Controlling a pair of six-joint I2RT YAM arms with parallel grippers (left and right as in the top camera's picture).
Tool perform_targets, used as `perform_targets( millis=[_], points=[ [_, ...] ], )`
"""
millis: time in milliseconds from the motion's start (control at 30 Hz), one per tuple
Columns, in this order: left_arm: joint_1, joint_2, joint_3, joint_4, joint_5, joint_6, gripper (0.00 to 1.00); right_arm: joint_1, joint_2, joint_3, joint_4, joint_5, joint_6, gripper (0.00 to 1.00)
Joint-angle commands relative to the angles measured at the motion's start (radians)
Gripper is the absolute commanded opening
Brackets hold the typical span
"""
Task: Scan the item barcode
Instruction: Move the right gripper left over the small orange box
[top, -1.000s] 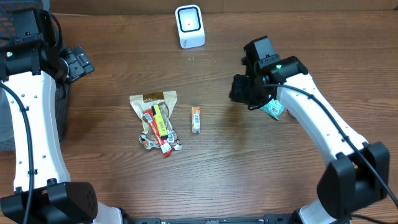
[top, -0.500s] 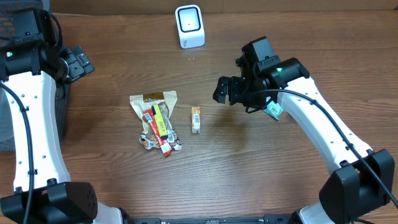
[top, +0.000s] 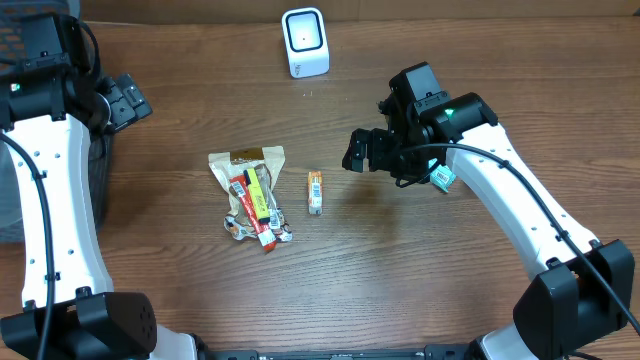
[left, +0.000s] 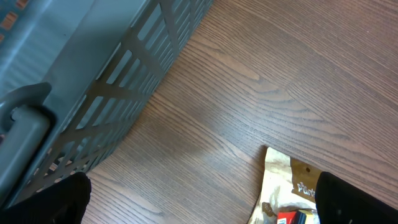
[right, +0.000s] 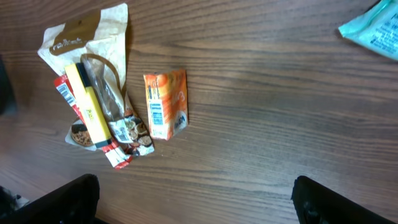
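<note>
1. Wood-grain table (top: 420, 300), seen from overhead; both arms rise from its near edge.
2. Mid-table, left of centre: heap of snack packets (top: 250, 195), a tan pouch under red and yellow bars; the orange box (top: 315, 192) lies flat just beside the heap's right side; its barcode strip faces up in the right wrist view; judged the next item to scan.
3. Right of centre: right gripper (top: 360, 150), jaws spread wide and holding nothing; a second ago it was partly closed and nearer the teal packet (top: 441, 176), which now lies on the table beside the right forearm; the gripper has since swung left toward the box and hovers apart from it.
4. Meaning for the task: the teal packet appears to be set aside and a fresh pick is beginning; no item is at the scanner.
5. Far left: left gripper (top: 125, 100), jaws fully apart, empty, idle beside the grey basket (left: 93, 81).
6. Far edge: white barcode scanner (top: 304, 42), upright, well apart from every item.
</note>
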Motion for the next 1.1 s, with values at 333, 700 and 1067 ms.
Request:
perform_targets(
  millis=[333, 700, 1067],
  points=[
    [0.001, -0.018, 0.021, 0.002, -0.012, 0.011, 1.00, 0.039, -0.011, 0.017, -0.006, -0.003, -0.001, 0.91],
    [0.001, -0.018, 0.021, 0.002, -0.012, 0.011, 1.00, 0.098, -0.003, 0.017, 0.049, 0.077, 0.003, 0.91],
    [0.001, -0.018, 0.021, 0.002, -0.012, 0.011, 1.00, 0.124, -0.002, 0.017, 0.053, 0.127, 0.002, 0.92]
  ],
)
